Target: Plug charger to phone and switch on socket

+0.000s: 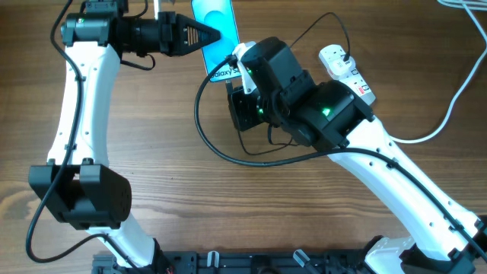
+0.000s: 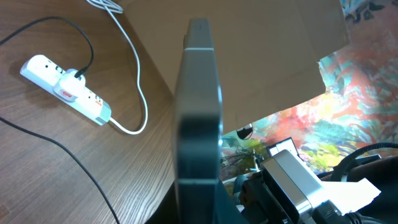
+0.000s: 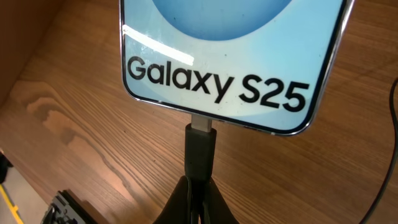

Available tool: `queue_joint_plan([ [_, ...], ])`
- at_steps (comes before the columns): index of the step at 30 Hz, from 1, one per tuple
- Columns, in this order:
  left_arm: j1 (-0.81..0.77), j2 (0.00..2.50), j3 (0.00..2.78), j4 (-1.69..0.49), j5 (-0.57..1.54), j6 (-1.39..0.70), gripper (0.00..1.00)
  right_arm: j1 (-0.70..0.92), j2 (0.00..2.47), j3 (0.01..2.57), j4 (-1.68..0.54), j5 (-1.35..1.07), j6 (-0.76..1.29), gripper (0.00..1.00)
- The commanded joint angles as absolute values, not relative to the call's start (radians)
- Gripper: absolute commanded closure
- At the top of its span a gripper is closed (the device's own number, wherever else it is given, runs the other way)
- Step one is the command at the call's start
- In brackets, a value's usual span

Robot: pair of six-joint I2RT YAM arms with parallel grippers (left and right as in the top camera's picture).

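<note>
We saw phone [image 1: 213,27] gripped at its long edge by clenched left fingers [image 1: 194,34]. We noted right fingers [image 3: 183,202] pinching charger [image 3: 200,149] plug just below phone's Galaxy end, metal tip touching that edge; depth we couldn't tell. Socket [image 1: 346,67] lay on worktop [image 1: 152,152] right of phone, well apart, adapter [image 1: 337,57] plugged in.

Phone [image 1: 218,15] in left claw [image 1: 213,35]
</note>
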State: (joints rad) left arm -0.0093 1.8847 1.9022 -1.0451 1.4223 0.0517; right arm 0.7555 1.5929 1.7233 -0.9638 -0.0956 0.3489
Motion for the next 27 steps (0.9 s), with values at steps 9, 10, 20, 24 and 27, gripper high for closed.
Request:
queue_joint_plan([
  [9, -0.009, 1.881, 1.903, -1.039, 1.477, 0.075, 0.96, 0.753, 1.580, 1.747, -0.958, -0.075, 0.334, 0.96],
  [10, -0.009, 1.881, 1.903, -1.039, 1.477, 0.075, 0.96, 0.753, 1.580, 1.747, -0.958, -0.075, 0.334, 0.96],
  [20, -0.009, 1.881, 1.903, -1.040, 1.477, 0.089, 0.96, 0.753, 1.580, 1.747, -0.944, -0.075, 0.334, 0.96],
  [24, -0.009, 1.881, 1.903, -1.061, 1.476, 0.128, 0.96, 0.752, 1.580, 1.747, -0.937, -0.075, 0.333, 0.96],
  [27, -0.009, 1.881, 1.903, -1.062, 1.477, 0.137, 0.96, 0.751, 1.580, 1.747, -0.930, -0.075, 0.333, 0.96],
])
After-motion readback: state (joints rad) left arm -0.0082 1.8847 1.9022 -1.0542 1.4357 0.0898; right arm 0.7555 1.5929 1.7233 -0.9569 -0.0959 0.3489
